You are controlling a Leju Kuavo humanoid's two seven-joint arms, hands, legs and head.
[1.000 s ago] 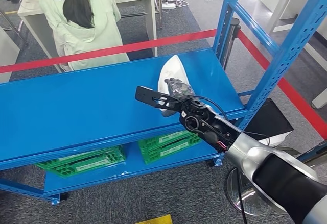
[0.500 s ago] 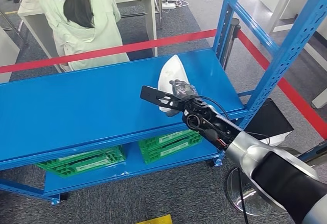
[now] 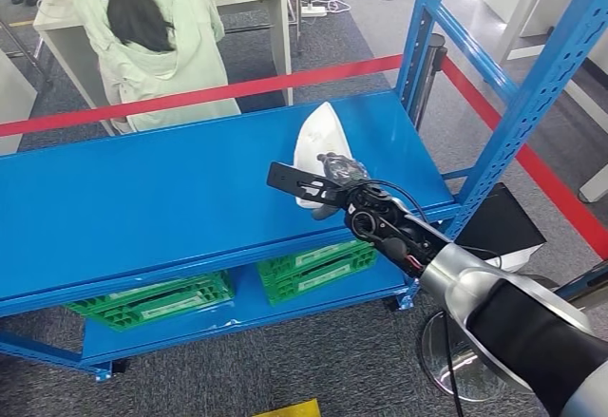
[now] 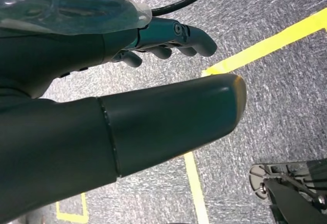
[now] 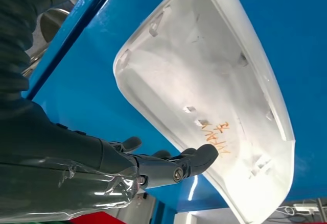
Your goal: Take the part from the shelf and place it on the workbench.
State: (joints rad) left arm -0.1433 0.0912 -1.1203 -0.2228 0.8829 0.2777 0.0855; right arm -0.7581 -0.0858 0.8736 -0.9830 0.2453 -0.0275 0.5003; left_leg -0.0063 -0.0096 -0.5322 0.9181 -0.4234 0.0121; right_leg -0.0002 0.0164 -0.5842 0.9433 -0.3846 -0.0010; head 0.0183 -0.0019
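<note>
1. Slowly, the right hand (image 3: pixel 326 184) is creeping along the shelf (image 3: pixel 143 199) away from the part (image 3: pixel 315 137), a little farther off than a second ago.
2. Its fingers (image 5: pixel 196 157) are spreading beside the part's hollow side, holding nothing.
3. Meanwhile the part is lying on the shelf near the blue upright, ungrasped.
4. At the robot's side, the left hand (image 4: pixel 169 35) is hanging over the floor, fingers loosely curled, empty.
5. I judge the grasp is yet to come.

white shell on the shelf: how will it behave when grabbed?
The white shell looks thin-walled and hollow, so probably light and fairly stiff. Its glossy, curved surface may slip in the right hand. Lying open side up on the blue shelf, it could rock when pushed.
</note>
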